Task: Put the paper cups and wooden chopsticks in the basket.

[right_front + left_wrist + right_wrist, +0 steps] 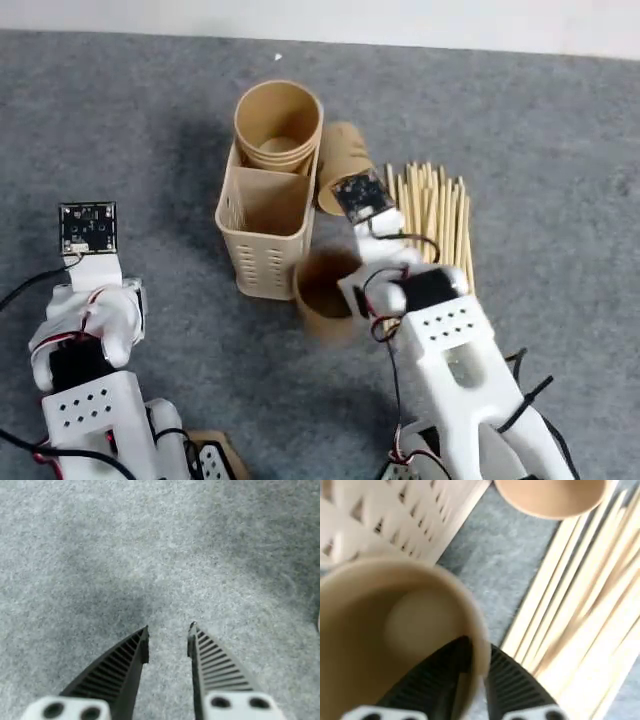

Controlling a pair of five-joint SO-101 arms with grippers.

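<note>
firstly, hazards. the right hand was clenched on the rim of one paper cup, one jaw inside the wall and one outside. the cup stood upright just beside the basket, at its near corner; whether it rested on the table could not be told. with so thin a hold on the rim, the cup would likely twist or slip on lifting, or crumple under the squeeze. carried across too low, it might clip the basket wall and tip the lot. the wooden chopsticks, a loose heap close by the arm, could be scattered by a careless sweep.

containers. the basket had two compartments: the far one held a stack of cups rising above the rim, and the near one looked empty. the held cup was empty. a second loose cup lay on its side between basket and chopsticks.

the left hand was released, jaws apart, over bare table and well apart from the task's things.
</note>
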